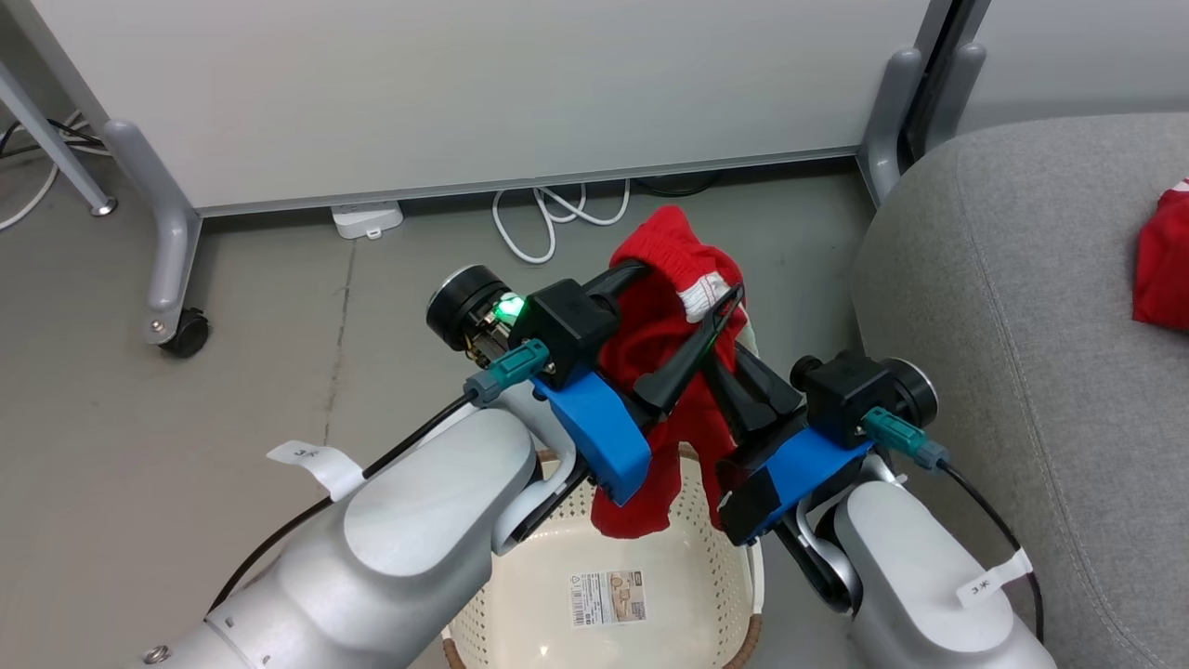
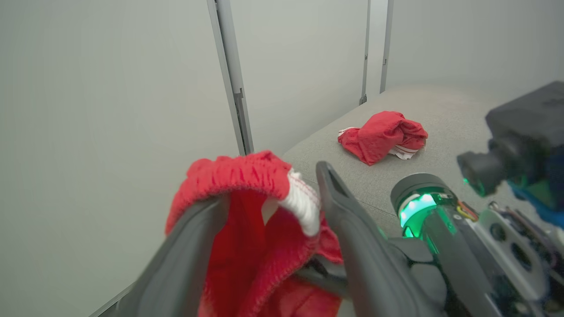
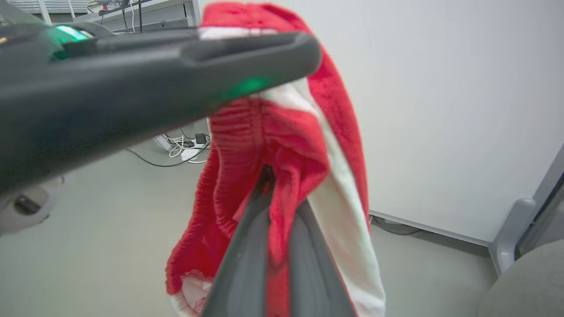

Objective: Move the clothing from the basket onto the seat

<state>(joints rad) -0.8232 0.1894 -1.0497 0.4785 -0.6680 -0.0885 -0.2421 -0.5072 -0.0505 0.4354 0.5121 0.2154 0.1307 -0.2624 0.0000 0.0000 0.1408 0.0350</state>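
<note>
One red garment [image 1: 655,334] with a white trim band hangs above the cream basket [image 1: 529,595], its lower end dangling just inside the rim. My left gripper [image 1: 692,279] is open, fingers spread wide, and the garment's waistband [image 2: 246,176] is draped over one finger and sags between the two. My right gripper [image 1: 720,367] comes in from the right and is shut on a fold of that garment [image 3: 282,145], lower down. The second red garment [image 2: 383,136] lies crumpled on the grey seat [image 1: 1022,325], also at the head view's right edge [image 1: 1166,260].
A pale partition wall [image 1: 464,93] stands behind, with grey legs [image 1: 172,232] and a caster [image 1: 186,333]. White cables [image 1: 548,218] and a power block [image 1: 367,220] lie on the floor by its base. The basket shows a label sticker [image 1: 608,597] inside.
</note>
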